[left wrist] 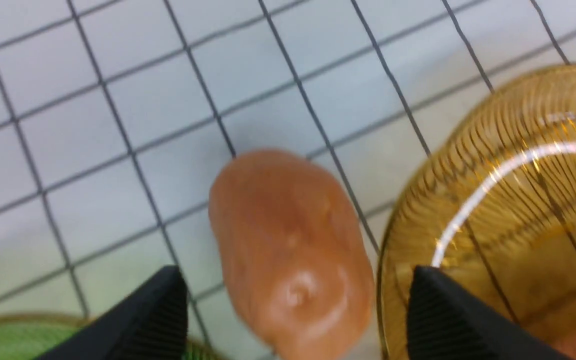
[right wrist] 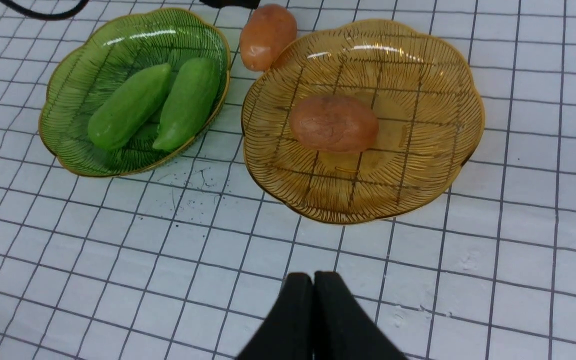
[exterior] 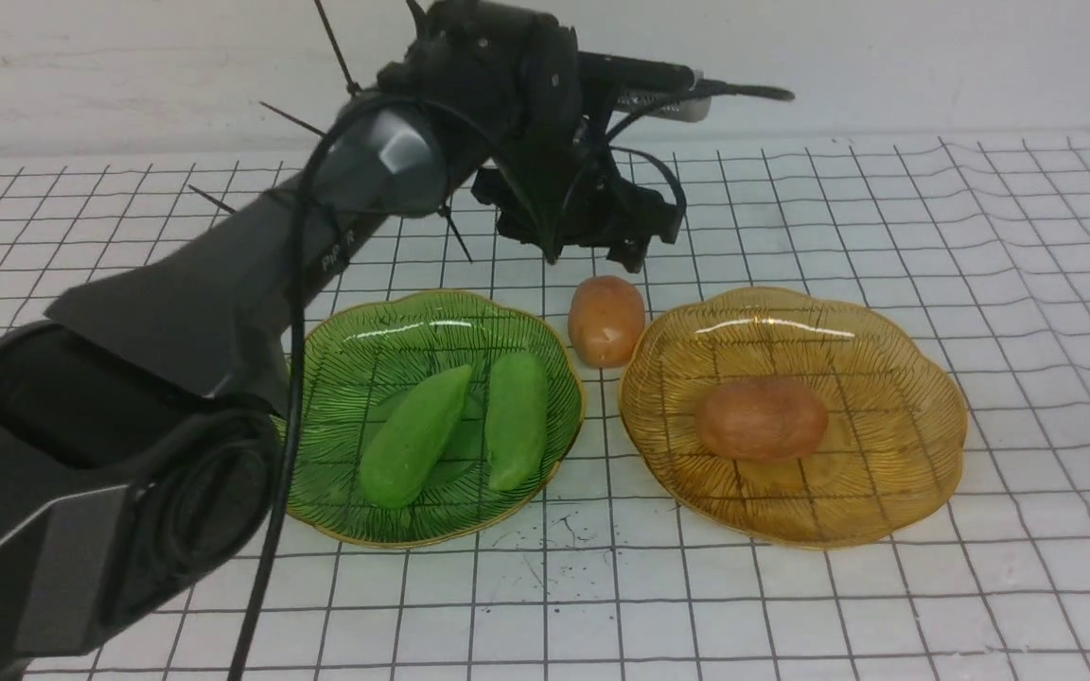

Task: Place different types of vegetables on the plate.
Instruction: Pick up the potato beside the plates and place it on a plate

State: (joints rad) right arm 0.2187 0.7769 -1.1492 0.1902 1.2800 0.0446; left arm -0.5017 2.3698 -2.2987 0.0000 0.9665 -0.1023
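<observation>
Two light-green cucumbers (exterior: 413, 437) (exterior: 517, 419) lie in the green glass plate (exterior: 356, 331). One orange-brown potato (exterior: 761, 419) lies in the amber glass plate (exterior: 914, 416). A second potato (exterior: 606, 320) lies on the cloth between the two plates' far rims. My left gripper (exterior: 602, 248) hangs open just above and behind it. In the left wrist view the gripper (left wrist: 295, 280) is open, its fingertips (left wrist: 165, 300) on either side of the potato (left wrist: 288, 250) and not touching it. My right gripper (right wrist: 314, 285) is shut and empty, above the cloth on the near side of the amber plate (right wrist: 448, 125).
A white cloth (exterior: 791, 586) with a black grid covers the table. It is wrinkled at the far right. The left arm's dark body (exterior: 129, 397) hides the near left part of the front view and overlaps the green plate's left rim.
</observation>
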